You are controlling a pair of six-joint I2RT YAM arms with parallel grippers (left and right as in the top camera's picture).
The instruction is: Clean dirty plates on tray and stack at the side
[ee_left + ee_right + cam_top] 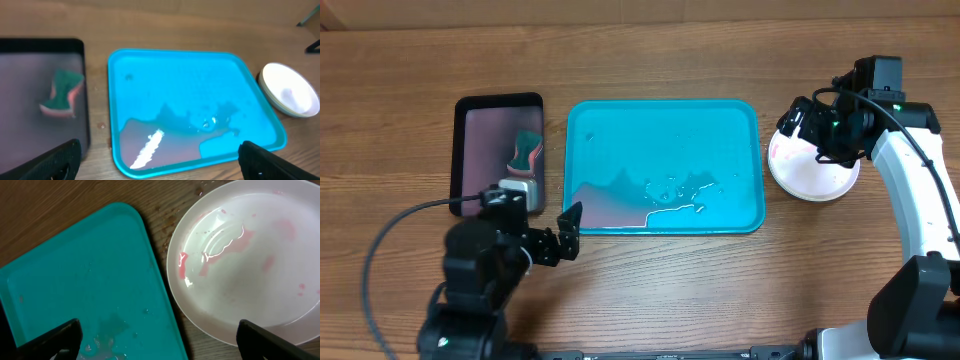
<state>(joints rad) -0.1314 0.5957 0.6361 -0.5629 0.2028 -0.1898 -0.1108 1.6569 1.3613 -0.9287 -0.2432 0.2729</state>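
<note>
The turquoise tray (665,130) lies in the middle of the table with a pool of pinkish water along its near edge; no plates are on it. It also shows in the left wrist view (200,80) and the right wrist view (75,295). A white plate (810,178) with pink smears sits on the table right of the tray, seen close in the right wrist view (250,265) and in the left wrist view (292,90). It seems to top a stack; the blue and yellow-green plates are hidden. My right gripper (805,125) is open and empty above the plate's left rim. My left gripper (560,235) is open and empty at the tray's near left corner.
A black tray (480,130) stands left of the turquoise one, holding a green and pink sponge (526,150), which also shows in the left wrist view (62,92). A black cable (390,235) on my left arm loops above the wood at the front left. Water drops lie on the wood beside the plate.
</note>
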